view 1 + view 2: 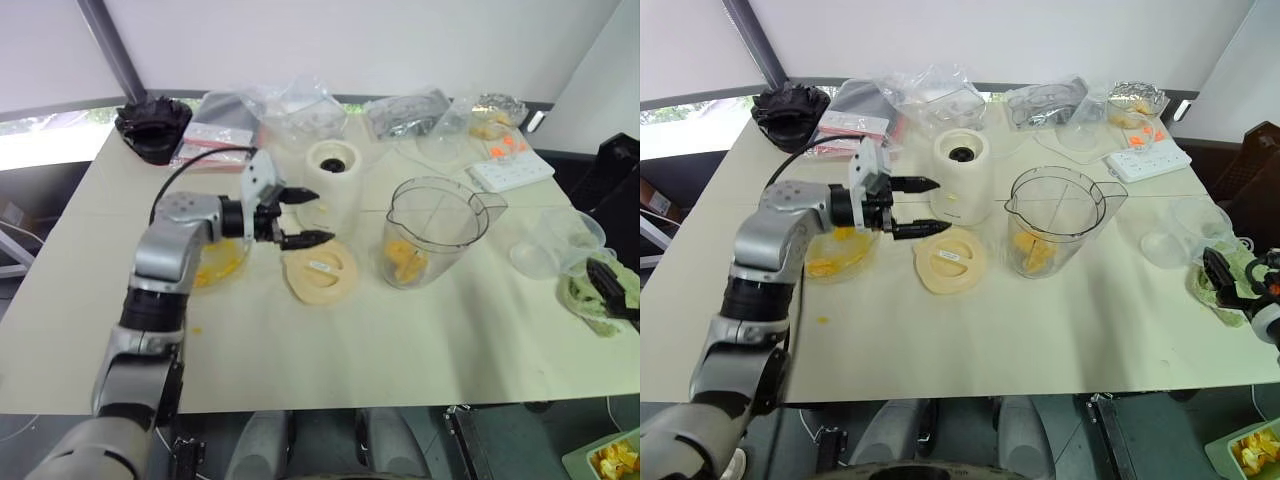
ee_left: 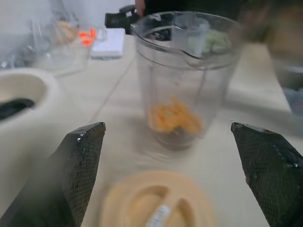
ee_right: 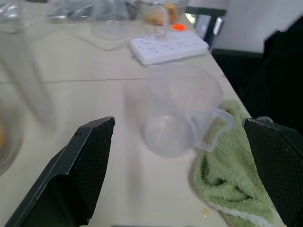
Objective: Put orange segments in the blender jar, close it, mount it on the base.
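Orange segments (image 1: 405, 260): a heap at the bottom of the blender jar (image 1: 435, 232); more in a shallow glass bowl (image 1: 835, 255) under the left arm.
Blender jar: upright and uncovered on the tabletop (image 1: 330, 340), just right of the base (image 1: 332, 178).
Lid (image 1: 320, 273): flat on the tabletop, in front of the base.
Left end effector (image 1: 298, 218): fingers spread wide, empty, above the lid's left edge, pointing toward the jar.
Right end effector (image 1: 1225, 278): fingers apart, empty, at the tabletop's right edge over a green cloth (image 3: 232, 179), beside a clear cup (image 3: 182, 111).

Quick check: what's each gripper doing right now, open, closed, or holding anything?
Left gripper: open, holding nothing, above the lid.
Right gripper: open, holding nothing.
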`<state>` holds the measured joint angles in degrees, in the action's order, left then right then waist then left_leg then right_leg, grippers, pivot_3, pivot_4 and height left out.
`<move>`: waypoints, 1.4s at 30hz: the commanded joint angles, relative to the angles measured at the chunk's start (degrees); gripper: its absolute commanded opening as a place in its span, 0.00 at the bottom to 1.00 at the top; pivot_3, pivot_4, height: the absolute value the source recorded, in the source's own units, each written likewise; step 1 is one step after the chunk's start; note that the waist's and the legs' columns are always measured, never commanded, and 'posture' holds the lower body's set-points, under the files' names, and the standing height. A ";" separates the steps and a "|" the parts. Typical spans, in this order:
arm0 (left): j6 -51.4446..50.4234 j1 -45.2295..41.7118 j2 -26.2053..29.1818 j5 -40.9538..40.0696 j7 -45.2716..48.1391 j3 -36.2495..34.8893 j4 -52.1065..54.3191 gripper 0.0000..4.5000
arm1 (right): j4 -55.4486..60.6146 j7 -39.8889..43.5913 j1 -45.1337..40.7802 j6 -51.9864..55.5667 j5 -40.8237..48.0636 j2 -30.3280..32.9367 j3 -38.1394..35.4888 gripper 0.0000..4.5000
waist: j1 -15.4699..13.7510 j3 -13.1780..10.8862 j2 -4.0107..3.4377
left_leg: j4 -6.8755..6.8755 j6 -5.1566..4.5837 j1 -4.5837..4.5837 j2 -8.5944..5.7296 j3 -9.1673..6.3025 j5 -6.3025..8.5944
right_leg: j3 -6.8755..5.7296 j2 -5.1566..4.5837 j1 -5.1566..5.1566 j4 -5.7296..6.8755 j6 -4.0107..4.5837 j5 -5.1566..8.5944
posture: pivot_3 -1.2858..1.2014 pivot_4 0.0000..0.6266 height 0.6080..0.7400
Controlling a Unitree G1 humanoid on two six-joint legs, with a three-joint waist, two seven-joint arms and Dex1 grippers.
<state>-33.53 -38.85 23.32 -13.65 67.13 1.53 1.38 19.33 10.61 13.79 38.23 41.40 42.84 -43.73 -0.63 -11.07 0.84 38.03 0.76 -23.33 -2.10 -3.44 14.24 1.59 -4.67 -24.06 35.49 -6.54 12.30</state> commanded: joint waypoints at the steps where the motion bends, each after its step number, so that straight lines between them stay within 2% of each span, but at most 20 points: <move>1: -3.17 3.22 2.15 -2.86 -2.09 0.46 8.15 0.98 | -8.45 1.46 -4.77 -2.88 -4.06 0.70 1.62 1.00 | -0.02 0.03 -0.06 | 0.00 0.00 0.02 0.02 0.02 0.00 | -0.01 0.03 0.00 0.01 0.01 0.00 | 0.52 0.24 1.00; 8: -4.50 10.23 4.06 -4.32 -6.29 2.22 14.14 0.98 | -29.53 2.93 -16.44 -9.75 -13.46 2.60 6.91 1.00 | 0.35 0.11 -0.22 | 0.01 0.00 0.05 -0.03 0.23 -0.01 | 0.00 0.03 0.07 -0.01 0.00 0.00 | 0.52 0.24 1.00; 15: -5.16 12.66 4.03 -5.56 -10.37 3.69 17.11 0.98 | -44.21 3.64 -24.97 -16.67 -19.44 3.52 9.61 1.00 | 0.70 0.13 -0.28 | 0.01 0.00 0.07 -0.06 0.26 -0.01 | 0.00 0.03 0.09 -0.01 0.00 0.00 | 0.52 0.24 1.00; 42: -6.61 9.48 5.60 -10.79 -15.55 4.55 18.95 0.98 | -64.66 5.26 -38.75 -28.10 -25.53 3.68 13.56 1.00 | 1.68 0.13 -0.29 | 0.00 0.00 0.14 -0.11 0.23 -0.01 | 0.00 0.05 0.19 -0.03 0.00 0.00 | 0.52 0.24 1.00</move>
<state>-39.95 -27.92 28.58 -23.30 51.95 6.04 17.91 -45.36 16.08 -23.69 11.80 16.20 44.61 -29.75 1.05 -10.94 0.55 38.03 0.76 -23.19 -2.21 -3.20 14.23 1.59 -4.62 -23.87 35.46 -6.55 12.30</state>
